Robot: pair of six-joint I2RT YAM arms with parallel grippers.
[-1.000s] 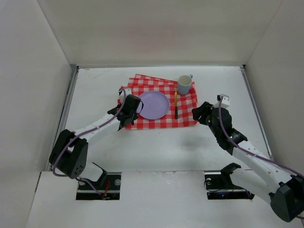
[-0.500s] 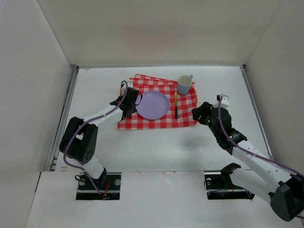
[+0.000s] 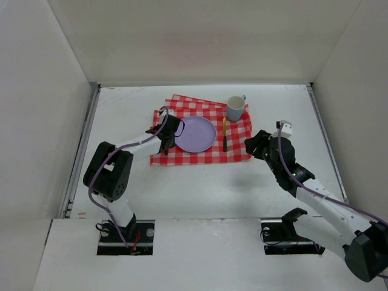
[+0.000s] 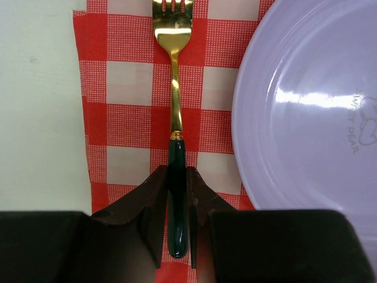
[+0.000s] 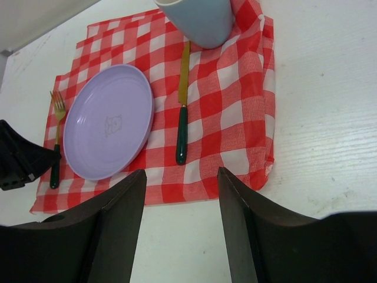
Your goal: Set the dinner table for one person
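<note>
Left wrist view: left tool (image 4: 177, 197) pinches the fork (image 4: 174, 88) handle, plate (image 4: 306, 118) just right of it; knife (image 5: 182, 112) and mug (image 5: 197, 20) laid, right tool (image 5: 181, 194) spread; setting seemingly nearly complete

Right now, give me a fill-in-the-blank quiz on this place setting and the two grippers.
1. The left gripper is shut on the green handle of the ____.
2. Seen from above, the knife lies to the ____ of the plate.
3. The mug stands on the checked ____.
4. The right gripper is ____, holding nothing.

Missing words: fork; right; cloth; open.
</note>
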